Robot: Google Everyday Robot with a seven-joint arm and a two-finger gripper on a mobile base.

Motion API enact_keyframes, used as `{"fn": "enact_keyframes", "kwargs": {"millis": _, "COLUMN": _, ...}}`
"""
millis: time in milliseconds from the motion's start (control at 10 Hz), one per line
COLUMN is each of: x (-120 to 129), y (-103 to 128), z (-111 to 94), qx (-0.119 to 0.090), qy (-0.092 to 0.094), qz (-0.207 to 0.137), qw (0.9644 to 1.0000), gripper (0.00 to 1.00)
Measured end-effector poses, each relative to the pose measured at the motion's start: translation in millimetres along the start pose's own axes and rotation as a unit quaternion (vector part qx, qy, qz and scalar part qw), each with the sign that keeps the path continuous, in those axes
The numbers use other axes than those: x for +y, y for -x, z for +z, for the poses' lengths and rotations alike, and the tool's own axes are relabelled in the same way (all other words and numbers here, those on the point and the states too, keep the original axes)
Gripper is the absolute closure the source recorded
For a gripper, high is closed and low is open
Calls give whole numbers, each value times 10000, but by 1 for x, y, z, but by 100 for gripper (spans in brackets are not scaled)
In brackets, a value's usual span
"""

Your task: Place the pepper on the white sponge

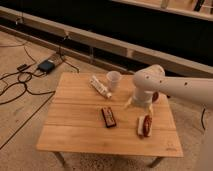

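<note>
The dark red pepper (147, 125) lies lengthwise on the off-white sponge (140, 126), near the right front of the wooden table (75, 125). My gripper (140, 106) hangs from the white arm that comes in from the right. It is just above and behind the pepper, with its fingers spread, holding nothing and not touching the pepper.
A flat black bar with red trim (108, 116) lies at the table's middle. A white tube bottle (100, 87) and a white cup (114, 78) are at the back. A maroon bowl (156, 96) is partly hidden behind my arm. Cables and a box (46, 66) lie on the floor to the left.
</note>
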Motion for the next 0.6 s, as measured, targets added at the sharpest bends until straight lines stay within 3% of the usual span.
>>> {"fn": "enact_keyframes", "kwargs": {"millis": 200, "x": 42, "y": -9, "z": -17, "qx": -92, "qy": 189, "qz": -366, "qw": 9991, "gripper": 20}}
{"fn": "enact_keyframes", "kwargs": {"millis": 600, "x": 38, "y": -10, "z": -16, "qx": -74, "qy": 142, "qz": -372, "qw": 9992, "gripper": 20}}
